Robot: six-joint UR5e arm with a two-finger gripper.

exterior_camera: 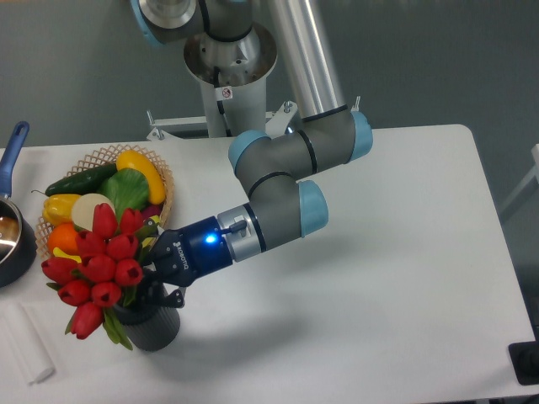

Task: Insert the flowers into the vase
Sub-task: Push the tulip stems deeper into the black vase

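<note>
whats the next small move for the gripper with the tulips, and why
Probably lower a little more, then release. The gripper holds the red tulips by the stems right at the mouth of the dark ribbed vase, and the bunch leans out to the left. How deep the stems sit is hidden.

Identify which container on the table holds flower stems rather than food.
The vase, the short dark ribbed cylinder under the tool, with the flowers above it; the wicker basket holds produce and the pot liquid.
</note>
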